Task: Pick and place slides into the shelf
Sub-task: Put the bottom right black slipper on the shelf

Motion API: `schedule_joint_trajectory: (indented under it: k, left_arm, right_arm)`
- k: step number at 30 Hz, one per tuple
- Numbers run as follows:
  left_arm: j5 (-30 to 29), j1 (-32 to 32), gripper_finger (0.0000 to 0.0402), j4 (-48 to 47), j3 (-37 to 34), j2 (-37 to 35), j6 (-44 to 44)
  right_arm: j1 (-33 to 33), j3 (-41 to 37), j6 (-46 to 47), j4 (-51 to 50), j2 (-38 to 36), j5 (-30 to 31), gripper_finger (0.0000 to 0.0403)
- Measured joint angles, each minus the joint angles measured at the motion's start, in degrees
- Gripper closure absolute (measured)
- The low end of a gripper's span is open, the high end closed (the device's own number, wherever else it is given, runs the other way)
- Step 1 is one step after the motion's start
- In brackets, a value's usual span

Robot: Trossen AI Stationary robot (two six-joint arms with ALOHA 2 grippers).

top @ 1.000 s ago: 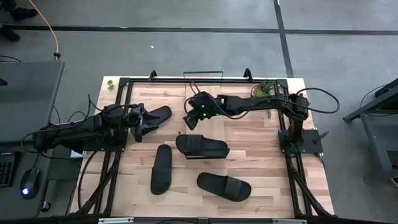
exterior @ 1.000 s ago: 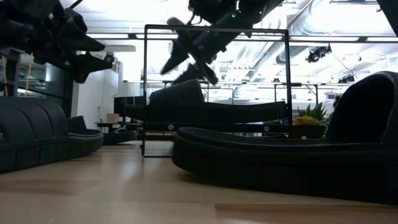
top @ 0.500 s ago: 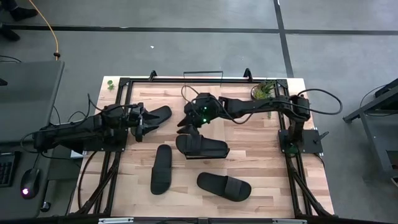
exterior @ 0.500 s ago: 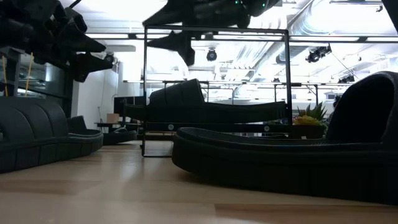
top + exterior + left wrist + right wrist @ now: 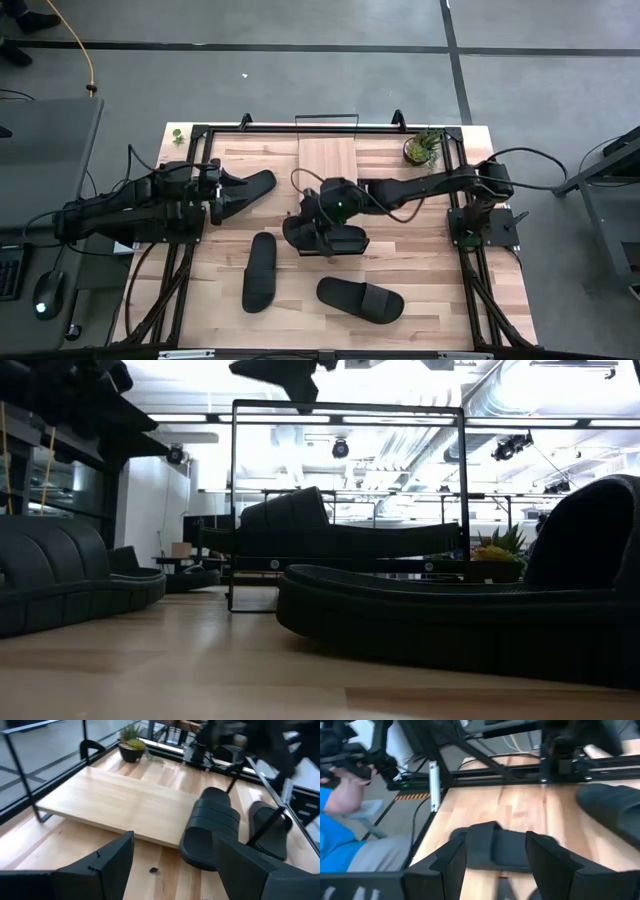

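Four black slides lie sole-down: one far left (image 5: 252,184), one in the middle (image 5: 335,238), one near left (image 5: 260,270) and one near right (image 5: 360,298). The shelf (image 5: 328,160), a light plank in a black wire frame, stands at the far edge with the middle slide on its near end. My right gripper (image 5: 303,222) hovers open over the left end of the middle slide. A slide (image 5: 495,847) shows between its fingers in the right wrist view. My left gripper (image 5: 228,194) is open, raised beside the far-left slide and facing the shelf (image 5: 115,805) and the middle slide (image 5: 210,827).
A potted plant (image 5: 424,148) stands at the far right, beside the shelf. Black frame rails (image 5: 190,250) run along the left and right table edges. A person in blue (image 5: 340,820) sits beyond the near edge. Bare wood lies near right (image 5: 440,280).
My right gripper has swung from in front of the shelf toward the near edge. It now hangs over the middle slide, still open, and the shelf plank's far end is uncovered. My left gripper has drawn back slightly toward the left edge. No slide has moved.
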Motion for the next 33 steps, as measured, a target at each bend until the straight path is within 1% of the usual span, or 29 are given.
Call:
schedule_joint_trajectory:
  k: [2,5,9,14,19,27,30,33]
  left_arm:
    - [-1.3,0.0,0.0155,-0.9,0.0,0.0,-1.5]
    - [-1.5,0.0,0.0166,-1.5,0.0,0.0,-4.6]
    - [0.2,0.0,0.0181,-1.6,0.0,0.0,-5.9]
    - [1.7,0.0,0.0191,-1.4,0.0,0.0,-7.4]
    - [1.8,0.0,0.0189,1.4,0.0,0.0,-8.1]
    - [1.8,0.0,0.0184,5.0,0.0,0.0,-8.4]
    - [1.8,0.0,0.0185,5.7,0.0,0.0,-7.7]
    - [1.8,0.0,0.0185,7.0,0.0,0.0,-7.6]
  right_arm:
    - [1.3,0.0,0.6,0.4,0.0,0.1,0.0213]
    - [3.0,0.0,2.3,1.2,-0.1,0.3,0.0213]
    - [5.2,0.0,3.0,0.8,-0.2,2.8,0.0213]
    - [7.8,0.0,3.0,-0.2,-0.2,2.9,0.0213]
    - [9.8,0.0,3.0,-3.6,-0.2,2.9,0.0213]
    - [12.2,0.0,3.0,-12.8,-0.2,3.0,0.0213]
    - [13.3,0.0,3.0,-14.9,-0.2,5.1,0.0213]
    - [13.9,0.0,3.0,-14.9,-0.2,6.8,0.0213]
